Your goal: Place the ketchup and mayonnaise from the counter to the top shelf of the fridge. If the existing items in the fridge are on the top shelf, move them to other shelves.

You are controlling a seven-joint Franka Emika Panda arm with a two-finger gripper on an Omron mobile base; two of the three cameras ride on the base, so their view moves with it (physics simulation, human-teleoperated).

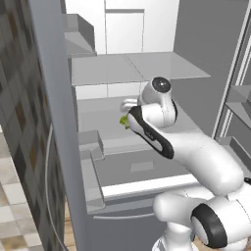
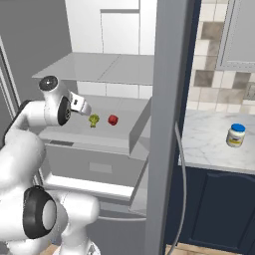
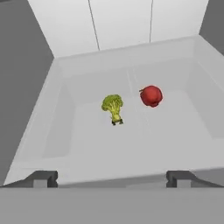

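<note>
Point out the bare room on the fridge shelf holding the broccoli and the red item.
Crowded only at the middle, where the broccoli and red apple-like item sit apart. Bare patches: the front strip before the gripper, both side margins of the shelf, and behind them.

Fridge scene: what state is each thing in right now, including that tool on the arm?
Fridge door: open.
Broccoli: lying on a shelf, loose.
Apple: beside the broccoli, apart from it.
Mayonnaise jar: upright on the counter, lid on.
Tool: open, holding nothing.

Matt grey fridge shelf (image 3: 131,148), marble counter (image 2: 209,139)
</note>
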